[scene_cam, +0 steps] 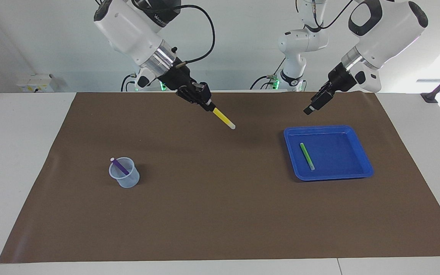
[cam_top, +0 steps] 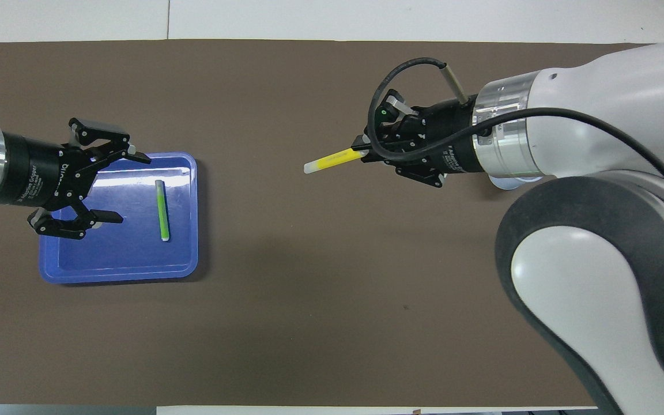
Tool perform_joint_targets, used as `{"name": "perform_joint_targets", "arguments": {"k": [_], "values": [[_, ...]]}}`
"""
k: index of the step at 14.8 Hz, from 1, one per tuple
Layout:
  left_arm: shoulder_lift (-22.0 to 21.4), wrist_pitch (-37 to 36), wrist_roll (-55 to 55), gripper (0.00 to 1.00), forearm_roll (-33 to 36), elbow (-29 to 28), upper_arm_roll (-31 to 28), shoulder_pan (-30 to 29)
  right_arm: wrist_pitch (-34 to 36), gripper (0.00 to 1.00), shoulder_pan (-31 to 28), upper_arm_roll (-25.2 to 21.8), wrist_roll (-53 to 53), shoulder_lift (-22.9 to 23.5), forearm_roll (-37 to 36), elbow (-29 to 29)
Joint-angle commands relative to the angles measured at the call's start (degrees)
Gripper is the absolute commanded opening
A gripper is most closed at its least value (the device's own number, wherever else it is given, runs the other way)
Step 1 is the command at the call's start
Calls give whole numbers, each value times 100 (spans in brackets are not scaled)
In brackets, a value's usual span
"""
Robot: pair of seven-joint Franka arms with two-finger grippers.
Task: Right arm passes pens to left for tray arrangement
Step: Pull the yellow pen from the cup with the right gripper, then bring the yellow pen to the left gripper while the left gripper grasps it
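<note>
Yellow pen (scene_cam: 224,118) clamped in right gripper (scene_cam: 206,105), raised over the brown mat (scene_cam: 220,214) mid-table, pale tip aimed toward left gripper (scene_cam: 313,107). Left gripper spread wide, hovering by the blue tray (scene_cam: 363,172) edge nearest the robots. Green pen (scene_cam: 307,156) lying in tray; purple pen (scene_cam: 119,165) leaning in the translucent cup (scene_cam: 125,178). Judged step: second handover, transfer not yet made. Next: close the gap, align free tip between left fingers, clamp before right lets go.
</note>
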State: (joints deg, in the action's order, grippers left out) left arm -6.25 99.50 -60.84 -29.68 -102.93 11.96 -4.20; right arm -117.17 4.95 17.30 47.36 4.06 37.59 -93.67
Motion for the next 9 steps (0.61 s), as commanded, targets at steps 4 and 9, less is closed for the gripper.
{"name": "perform_joint_targets", "arguments": {"k": [4,9], "values": [[-350,474,-2518,100,-1239,-191,44,-2,-473,0,-55,554,1133,331,407,348],[-772,1150,-2941,100,-2058,-920,52,270,-709,0,-47,906,1985,569,433,596]]}}
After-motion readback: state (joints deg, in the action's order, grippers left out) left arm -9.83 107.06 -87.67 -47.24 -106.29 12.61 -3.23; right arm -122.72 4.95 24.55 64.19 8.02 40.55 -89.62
